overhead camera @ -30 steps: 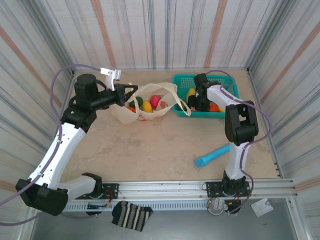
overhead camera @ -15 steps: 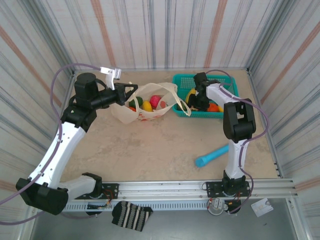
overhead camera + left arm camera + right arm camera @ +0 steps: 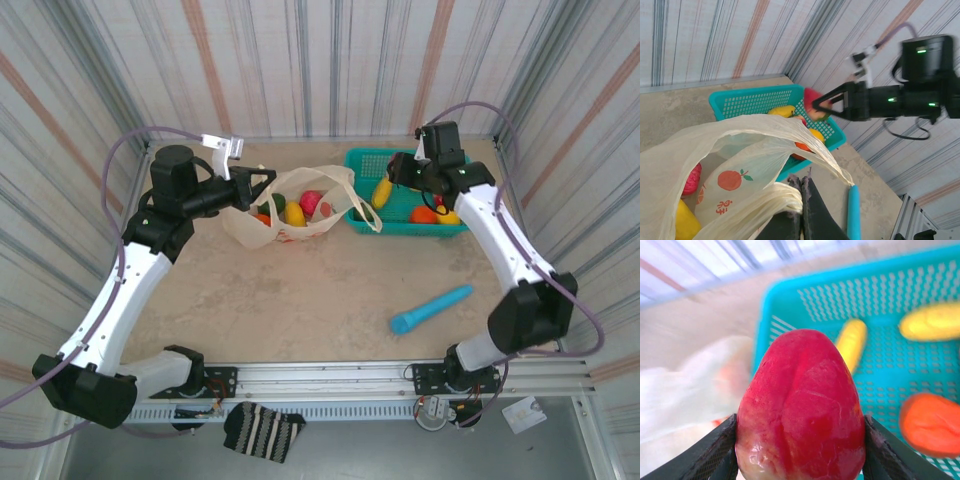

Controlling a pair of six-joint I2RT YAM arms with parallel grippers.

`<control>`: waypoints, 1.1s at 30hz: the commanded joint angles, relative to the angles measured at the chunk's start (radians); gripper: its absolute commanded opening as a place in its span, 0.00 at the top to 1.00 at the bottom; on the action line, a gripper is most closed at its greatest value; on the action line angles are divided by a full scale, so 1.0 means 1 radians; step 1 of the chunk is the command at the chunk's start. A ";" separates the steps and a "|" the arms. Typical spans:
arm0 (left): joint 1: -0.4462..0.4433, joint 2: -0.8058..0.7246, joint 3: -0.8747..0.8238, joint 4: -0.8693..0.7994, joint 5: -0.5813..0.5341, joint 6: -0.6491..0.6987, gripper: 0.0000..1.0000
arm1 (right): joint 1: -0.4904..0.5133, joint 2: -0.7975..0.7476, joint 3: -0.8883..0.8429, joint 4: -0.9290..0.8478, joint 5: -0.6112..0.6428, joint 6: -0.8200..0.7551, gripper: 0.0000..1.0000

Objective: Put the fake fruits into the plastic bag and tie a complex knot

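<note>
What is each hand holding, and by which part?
The right hand clamps a glossy red plastic fruit by its two sides. The left hand pinches the cream printed plastic bag by its bunched top edge.

The top external camera looks down from high behind the near edge, taking in the whole surface [image 3: 300, 290]. The left wrist camera sits just behind the left hand [image 3: 801, 177], facing across the plastic bag [image 3: 755, 145] toward the teal basket [image 3: 750, 100]. The right wrist camera peers down past a red fruit [image 3: 800, 405] near its lens into that same basket.
</note>
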 commanded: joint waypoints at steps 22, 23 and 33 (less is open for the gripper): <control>0.000 -0.031 0.017 -0.006 -0.006 0.002 1.00 | 0.520 -0.017 -0.145 0.220 0.086 -0.226 0.55; 0.001 -0.034 0.016 -0.003 -0.002 0.002 1.00 | 0.519 0.011 -0.125 0.213 0.094 -0.211 0.55; -0.003 -0.046 0.014 -0.001 -0.006 0.003 1.00 | 0.466 0.390 0.180 0.158 0.039 -0.132 0.54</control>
